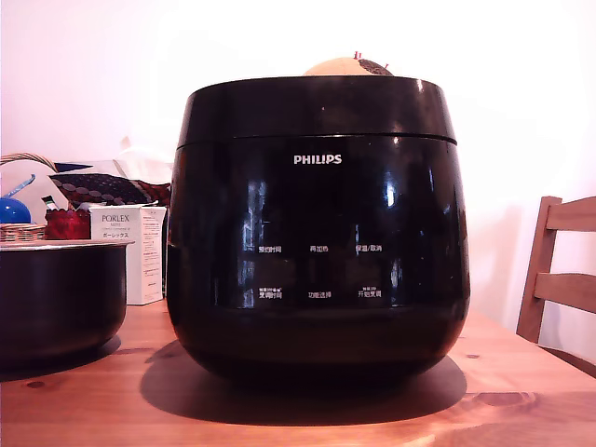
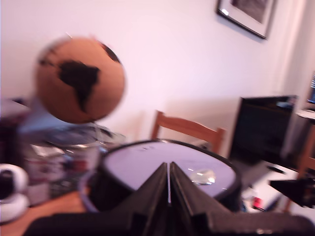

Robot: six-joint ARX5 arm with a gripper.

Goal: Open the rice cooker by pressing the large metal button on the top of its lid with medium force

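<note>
You are looking at one rice cooker (image 1: pixel 317 233) sitting mid-tabletop (image 1: pixel 279 410), its glossy black front carrying the white word PHILIPS above six small white Chinese labels too fine to read. Its lid (image 1: pixel 317 110) is lying shut on the body. At the exterior view's left, one smaller black pot (image 1: pixel 58 296) is standing near a white box (image 1: pixel 130 251) printed PORLEX. One wooden chair (image 1: pixel 559 270) is showing at that view's right. In the wrist view your hand (image 2: pixel 168 189) is hanging over the lid with its two fingers pressed together, gripping nothing, and one cork globe (image 2: pixel 81 78) is blurring beyond it.
</note>
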